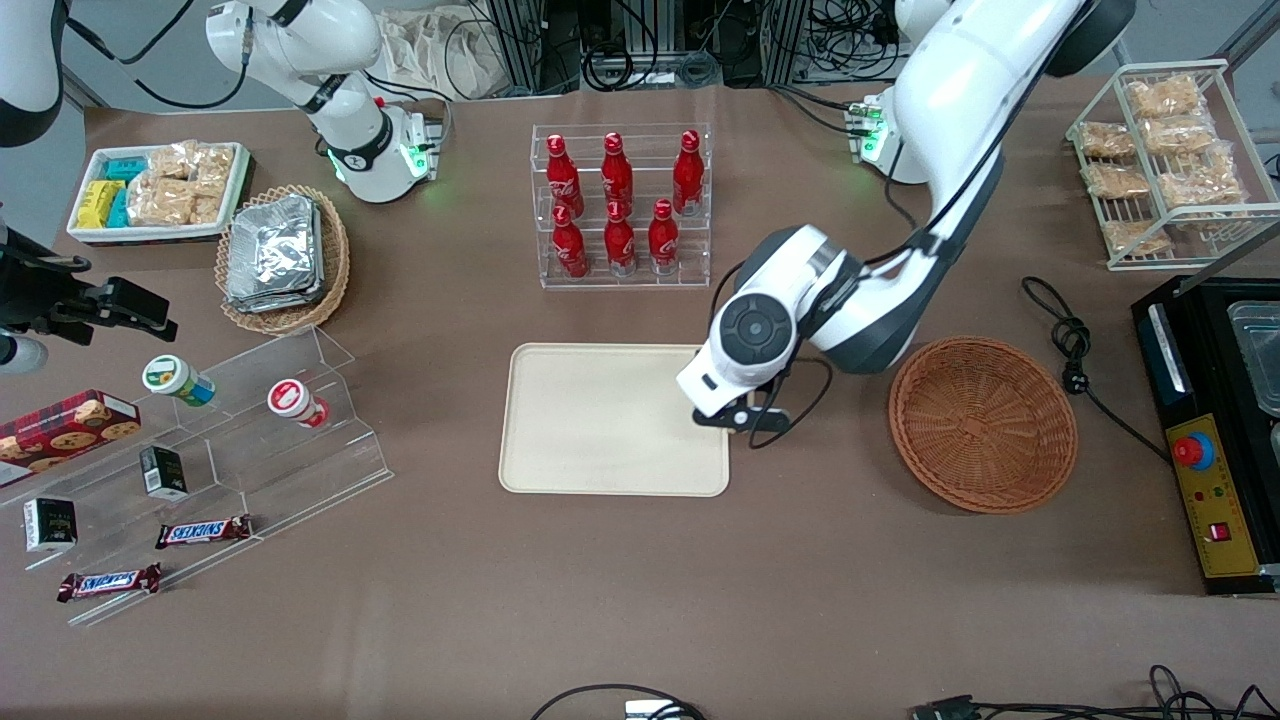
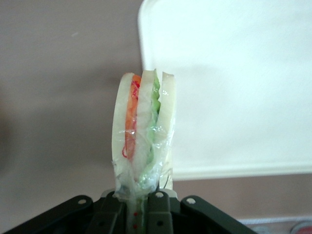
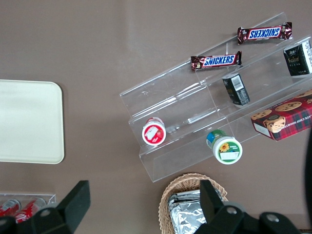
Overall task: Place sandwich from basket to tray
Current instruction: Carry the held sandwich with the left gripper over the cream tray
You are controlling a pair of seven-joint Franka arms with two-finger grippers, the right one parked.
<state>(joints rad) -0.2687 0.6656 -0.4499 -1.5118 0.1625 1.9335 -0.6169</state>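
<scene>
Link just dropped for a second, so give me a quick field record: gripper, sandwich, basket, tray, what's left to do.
gripper: left arm's gripper, shut on the sandwich, above the tray's edge nearest the basket
sandwich: wrapped in clear film, held on edge between the fingers, off the table
basket: reddish-brown wicker, nothing in it, toward the working arm's end of the table
tray: cream, bare, beside the basket
remaining: move farther over the tray, lower, release
</scene>
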